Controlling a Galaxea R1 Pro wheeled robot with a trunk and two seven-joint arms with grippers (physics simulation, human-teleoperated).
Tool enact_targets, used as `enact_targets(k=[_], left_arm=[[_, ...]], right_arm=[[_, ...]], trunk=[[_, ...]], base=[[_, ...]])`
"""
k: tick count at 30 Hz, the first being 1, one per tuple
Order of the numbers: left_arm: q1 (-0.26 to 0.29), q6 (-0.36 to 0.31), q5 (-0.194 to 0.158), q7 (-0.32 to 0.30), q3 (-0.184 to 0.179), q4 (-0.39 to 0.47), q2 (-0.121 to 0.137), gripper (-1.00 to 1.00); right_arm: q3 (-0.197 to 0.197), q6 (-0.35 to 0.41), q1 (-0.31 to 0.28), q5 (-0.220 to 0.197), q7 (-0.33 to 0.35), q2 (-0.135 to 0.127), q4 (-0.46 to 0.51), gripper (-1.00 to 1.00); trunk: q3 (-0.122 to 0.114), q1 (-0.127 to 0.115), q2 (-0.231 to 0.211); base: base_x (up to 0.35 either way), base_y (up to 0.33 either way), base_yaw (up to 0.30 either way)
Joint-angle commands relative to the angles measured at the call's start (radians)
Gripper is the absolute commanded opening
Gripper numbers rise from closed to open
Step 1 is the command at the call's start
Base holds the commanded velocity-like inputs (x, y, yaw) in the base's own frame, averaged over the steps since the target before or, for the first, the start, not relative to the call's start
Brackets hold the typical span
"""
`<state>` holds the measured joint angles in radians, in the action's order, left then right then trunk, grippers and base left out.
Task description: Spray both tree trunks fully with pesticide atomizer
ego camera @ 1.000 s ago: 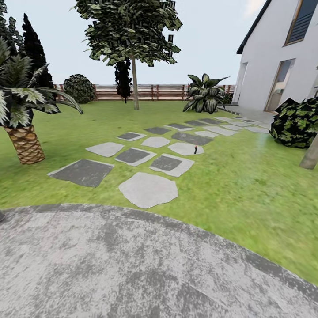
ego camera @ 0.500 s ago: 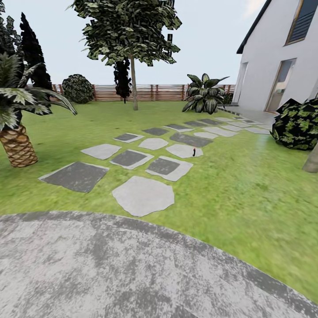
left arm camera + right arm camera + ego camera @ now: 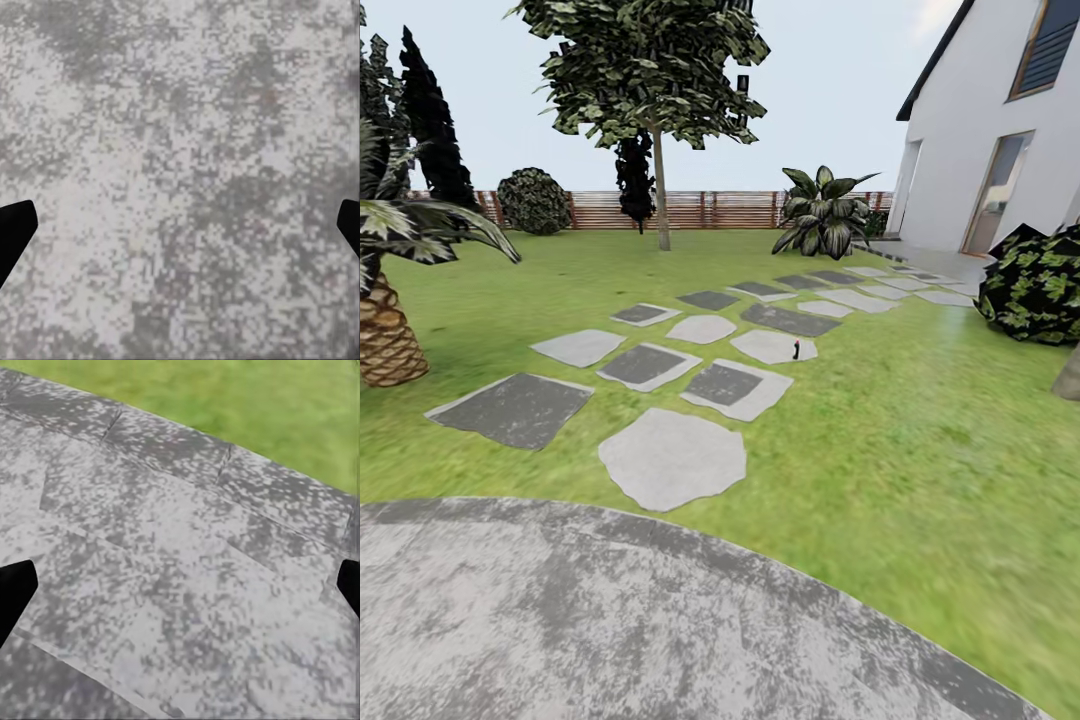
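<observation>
1. Both grippers, left (image 3: 180, 225) and right (image 3: 180, 585), hung spread wide over grey paving (image 3: 610, 620), holding nothing.
2. Small, dark, red-tipped atomizer (image 3: 796, 350) stood upright on a pale stepping stone (image 3: 772, 346), well ahead.

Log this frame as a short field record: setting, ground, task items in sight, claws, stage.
setting: fenced garden beside a white house
ground underfoot: grey stone paving, then lawn with stepping stones
likely atomizer: small dark upright object on a far stepping stone, too small to confirm
tree: bare-trunked tree near the fence
left claw: open, empty, over paving
right claw: open, empty, over paving edge
stage: nothing picked up yet
</observation>
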<state>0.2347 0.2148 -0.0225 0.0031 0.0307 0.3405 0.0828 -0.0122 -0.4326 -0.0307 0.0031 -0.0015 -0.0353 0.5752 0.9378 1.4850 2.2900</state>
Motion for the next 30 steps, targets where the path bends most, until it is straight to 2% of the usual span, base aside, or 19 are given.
enact_targets(k=[1, 30], left_arm=[[0.000, 0.000, 0.000, 0.000, 0.000, 0.000, 0.000, 1.00], [0.000, 0.000, 0.000, 0.000, 0.000, 0.000, 0.000, 1.00]], right_arm=[[0.000, 0.000, 0.000, 0.000, 0.000, 0.000, 0.000, 1.00], [0.001, 0.000, 0.000, 0.000, 0.000, 0.000, 0.000, 1.00]], trunk=[[0.000, 0.000, 0.000], [0.000, 0.000, 0.000]], base=[[0.287, -0.145, 0.000], [0.287, -0.145, 0.000]])
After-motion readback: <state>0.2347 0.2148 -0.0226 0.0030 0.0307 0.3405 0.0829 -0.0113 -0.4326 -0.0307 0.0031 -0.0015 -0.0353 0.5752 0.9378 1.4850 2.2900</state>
